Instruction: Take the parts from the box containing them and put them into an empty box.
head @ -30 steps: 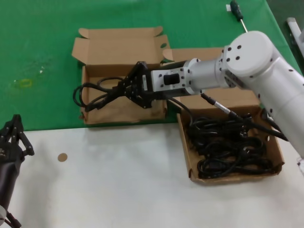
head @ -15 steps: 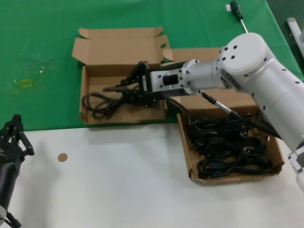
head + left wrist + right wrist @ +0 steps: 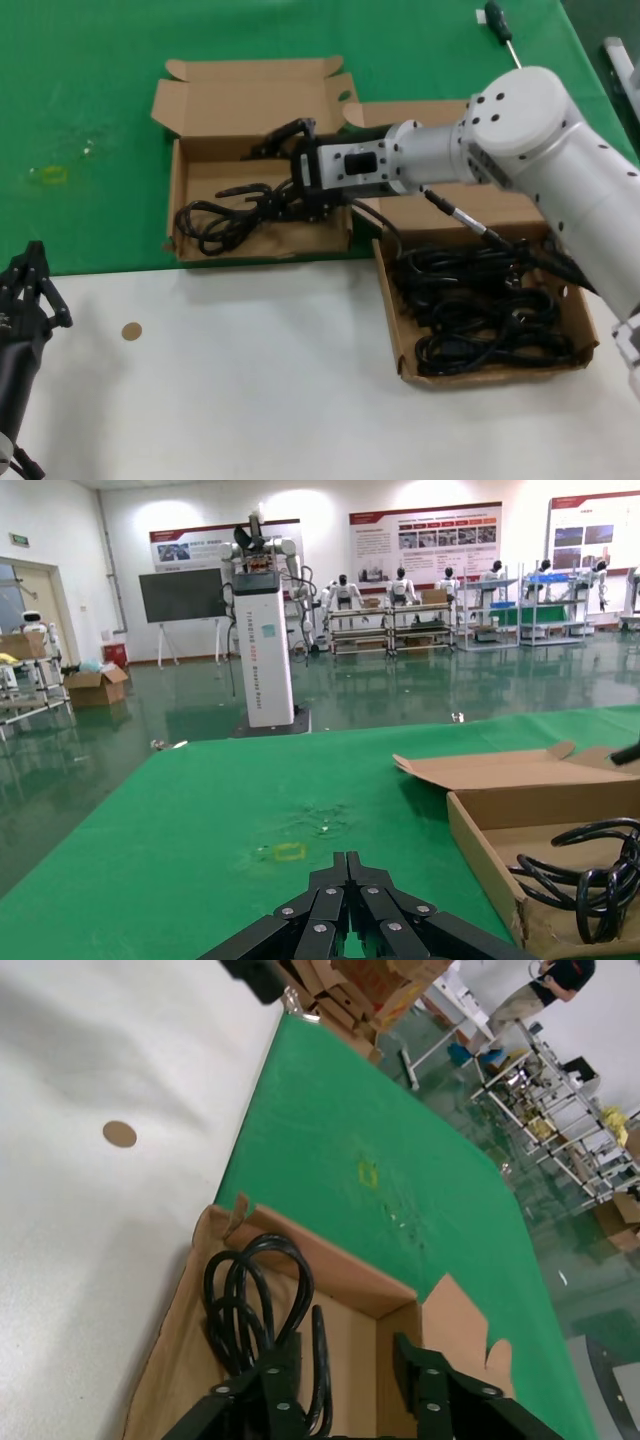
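Note:
My right gripper (image 3: 266,174) is open over the left cardboard box (image 3: 250,103), the one with the ragged front wall. One coiled black power cord (image 3: 222,214) lies on that box's floor just below and beyond the fingers, free of them. In the right wrist view the open gripper (image 3: 345,1362) looks down on the same cord (image 3: 243,1295) in the box (image 3: 345,1282). The right box (image 3: 391,325) holds several more black cords (image 3: 480,310). My left gripper (image 3: 36,284) is parked at the near left, shut and empty (image 3: 347,861).
A black-handled screwdriver (image 3: 497,20) lies on the green cloth (image 3: 80,90) at the far right. A small brown disc (image 3: 131,331) sits on the white table part. The left wrist view shows the left box's corner (image 3: 492,872) with the cord (image 3: 590,880).
My right gripper has opened and let go of the cord bundle. The bundle has dropped onto the floor of the left box. The left arm has not moved.

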